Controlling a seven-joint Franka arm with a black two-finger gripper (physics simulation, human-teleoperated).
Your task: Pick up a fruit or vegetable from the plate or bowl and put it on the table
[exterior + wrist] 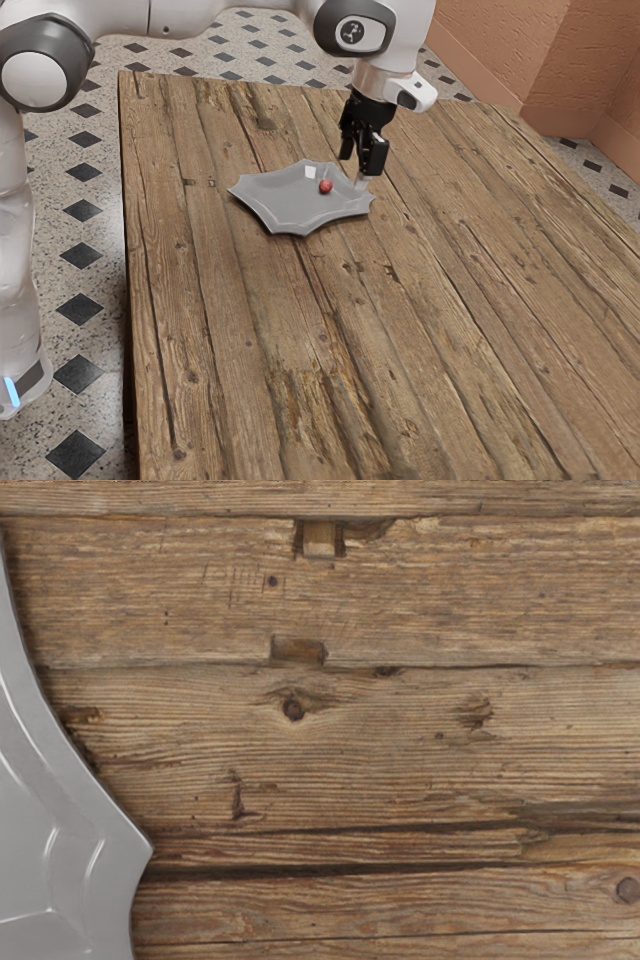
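Note:
My gripper [360, 164] hangs above the plate's edge on the exterior view's right, its two black fingers apart with something small and pale at their tips. Below it lies a grey, wavy-edged plate [275, 207]. A small round red fruit or vegetable [326, 186] rests on this plate, off to the exterior view's left of the fingers and lower than them. In the wrist view, the pointed rim of the plate [110, 855] lies beside bare wood.
A small white piece [310, 172] is on the plate close to the red one. Something small and pale [361, 184] hangs from the gripper's fingertips over the plate's edge. Wooden planks of the table [400, 340] stretch around the plate.

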